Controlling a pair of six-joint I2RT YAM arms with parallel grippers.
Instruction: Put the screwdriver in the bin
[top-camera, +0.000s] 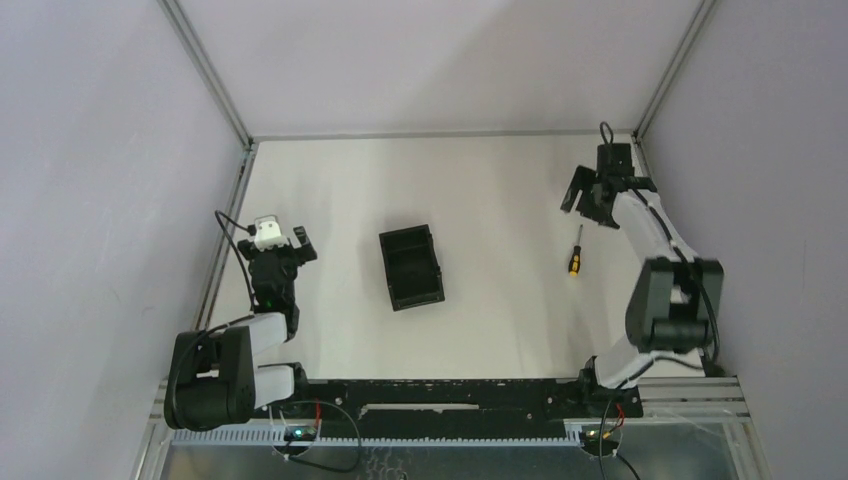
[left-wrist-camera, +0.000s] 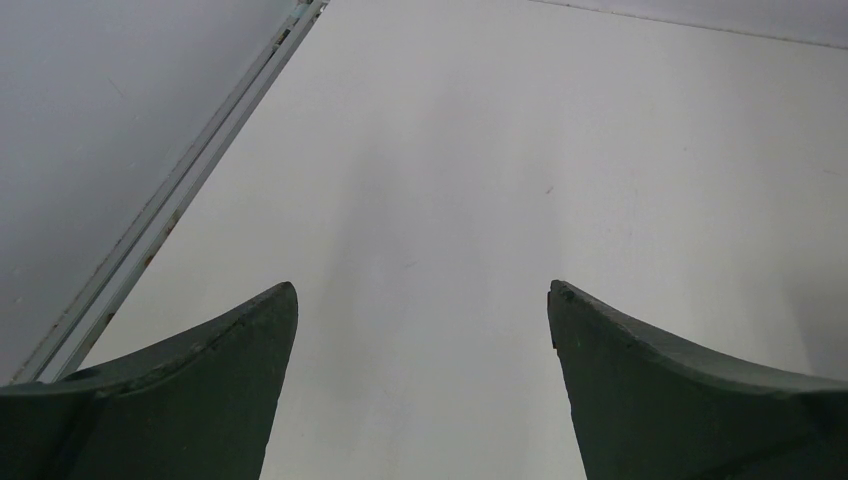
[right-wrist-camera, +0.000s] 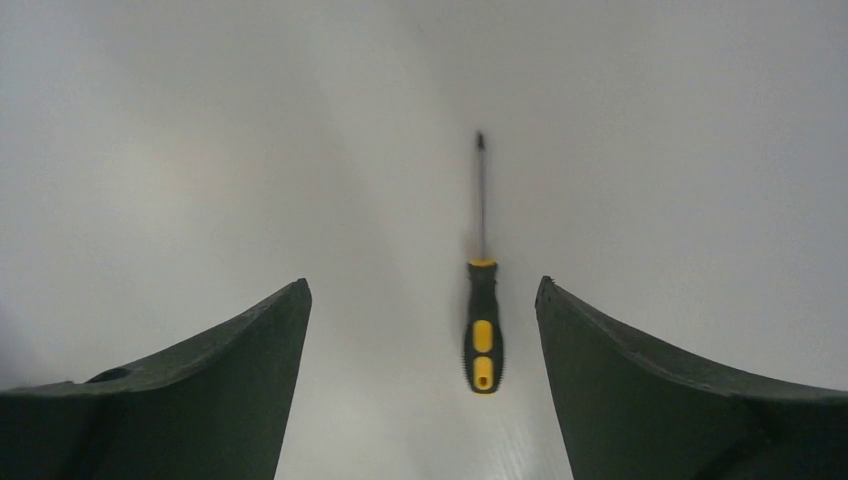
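Observation:
The screwdriver (top-camera: 575, 252) lies on the white table at the right, with a yellow and black handle and a thin dark shaft. In the right wrist view the screwdriver (right-wrist-camera: 482, 330) lies between my fingers, closer to the right finger (right-wrist-camera: 640, 390), untouched. My right gripper (top-camera: 588, 198) is open and empty, just beyond the screwdriver; it also shows in the right wrist view (right-wrist-camera: 420, 290). The black bin (top-camera: 410, 266) sits mid-table, empty. My left gripper (top-camera: 293, 245) is open and empty to the left of the bin; in the left wrist view (left-wrist-camera: 422, 290) it has only bare table below.
Grey walls with metal frame rails (top-camera: 225, 250) enclose the white table on the left, back and right. The left rail also shows in the left wrist view (left-wrist-camera: 170, 205). Both arm bases stand at the near edge.

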